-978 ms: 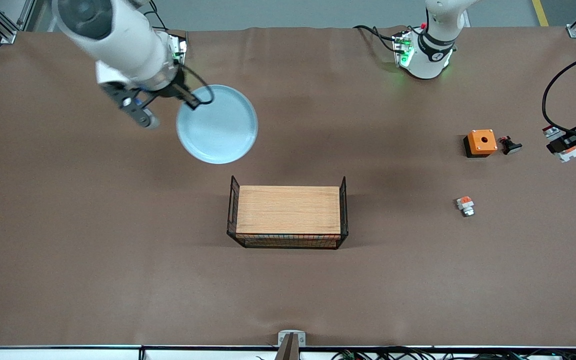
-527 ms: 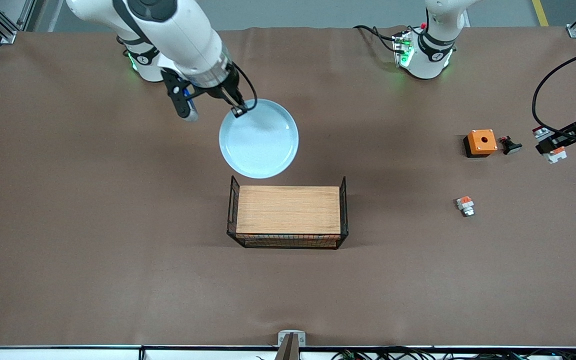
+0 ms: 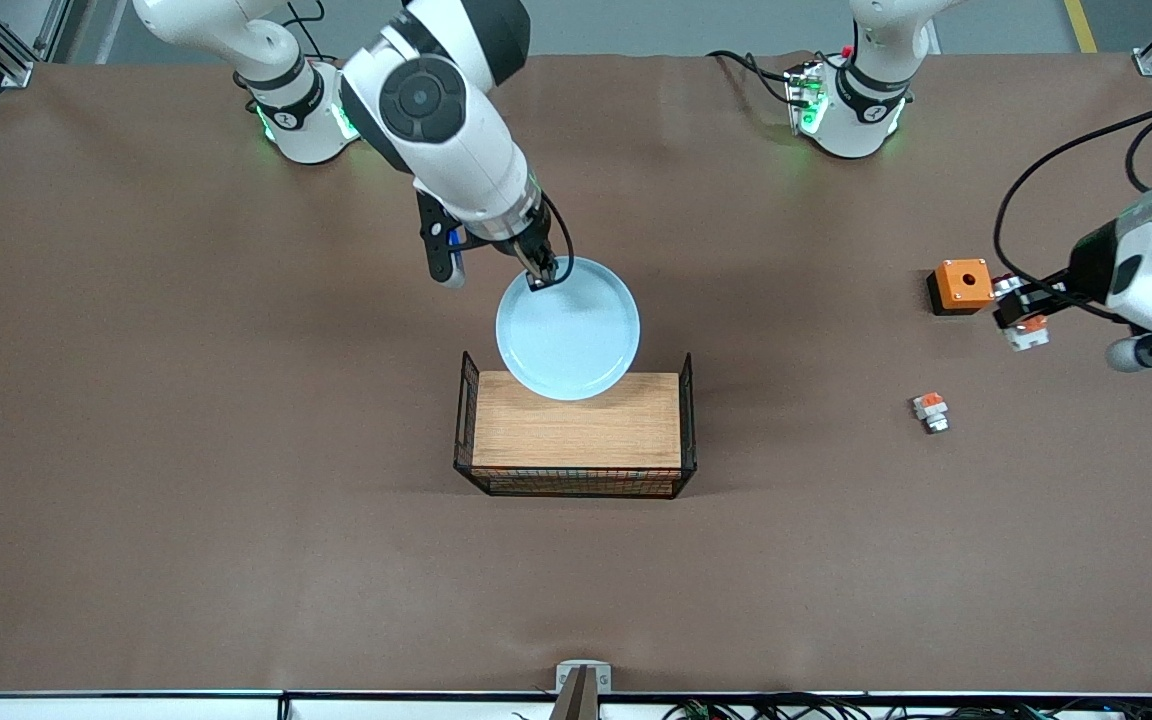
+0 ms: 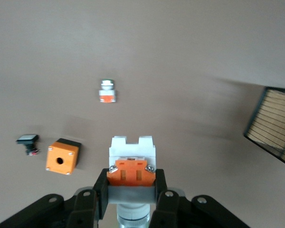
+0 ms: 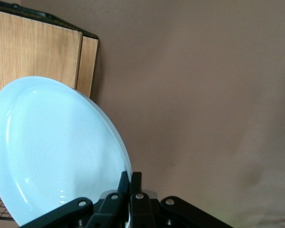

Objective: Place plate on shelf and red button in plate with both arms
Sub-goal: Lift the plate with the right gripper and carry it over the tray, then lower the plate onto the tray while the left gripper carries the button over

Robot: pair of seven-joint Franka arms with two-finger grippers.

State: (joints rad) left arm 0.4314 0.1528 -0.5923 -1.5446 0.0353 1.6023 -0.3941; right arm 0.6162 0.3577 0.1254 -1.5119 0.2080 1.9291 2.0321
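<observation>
The pale blue plate (image 3: 568, 328) hangs tilted in the air, pinched at its rim by my right gripper (image 3: 539, 279), which is shut on it. It is over the farther edge of the wire basket (image 3: 576, 484). The right wrist view shows the plate's face at a slant, its rim between the closed fingers of the right gripper (image 5: 131, 178). My left gripper (image 3: 1019, 312) is shut on the red button (image 3: 1028, 331), up in the air beside the orange box (image 3: 961, 285). In the left wrist view the red button (image 4: 131, 164) sits clamped in the left gripper (image 4: 131, 179).
The basket holds a wooden board (image 3: 576, 435). A stubby white-and-orange piece (image 3: 930, 411) lies nearer the front camera than the orange box. In the left wrist view a small black part with a pale cap (image 4: 28, 140) lies beside the orange box (image 4: 61, 157).
The right arm has swung the plate from the right arm's end to over the basket's farther edge. The left gripper has carried the red button in from the table's end to beside the orange box.
</observation>
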